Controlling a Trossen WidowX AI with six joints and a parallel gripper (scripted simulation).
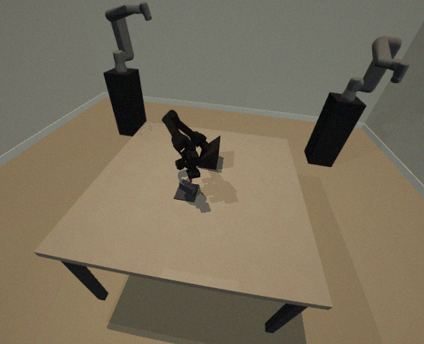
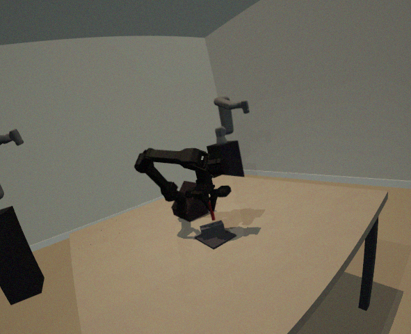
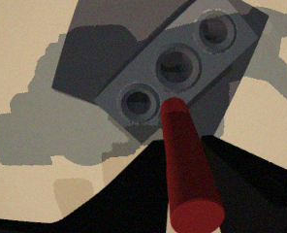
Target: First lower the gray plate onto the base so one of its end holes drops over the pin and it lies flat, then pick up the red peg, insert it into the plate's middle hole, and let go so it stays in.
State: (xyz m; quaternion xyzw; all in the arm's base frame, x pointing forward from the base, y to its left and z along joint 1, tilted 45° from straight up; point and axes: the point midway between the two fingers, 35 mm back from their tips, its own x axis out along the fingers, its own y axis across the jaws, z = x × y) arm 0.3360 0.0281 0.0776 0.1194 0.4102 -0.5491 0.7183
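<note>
My gripper (image 1: 191, 178) (image 2: 210, 205) (image 3: 182, 149) is shut on the red peg (image 1: 191, 181) (image 2: 212, 214) (image 3: 188, 162). The peg's lower end points down, slightly tilted in the exterior view, above the gray plate (image 1: 186, 185) (image 2: 212, 230) (image 3: 213, 64). In the wrist view the peg's far end appears beside the plate's long edge, near the middle and lower-left holes, and in no hole. The plate lies along the dark square base (image 1: 182, 196) (image 2: 214, 243) (image 3: 100, 55). Its three holes look dark; which one holds the pin cannot be told.
The arm's dark wedge-shaped mount (image 1: 212, 155) (image 2: 190, 208) stands behind the base on the table (image 1: 204, 236) (image 2: 198, 280). Two gray arms on dark pedestals (image 1: 126, 99) (image 1: 332, 129) stand beyond the table. Arm shadows fall across the plate and base.
</note>
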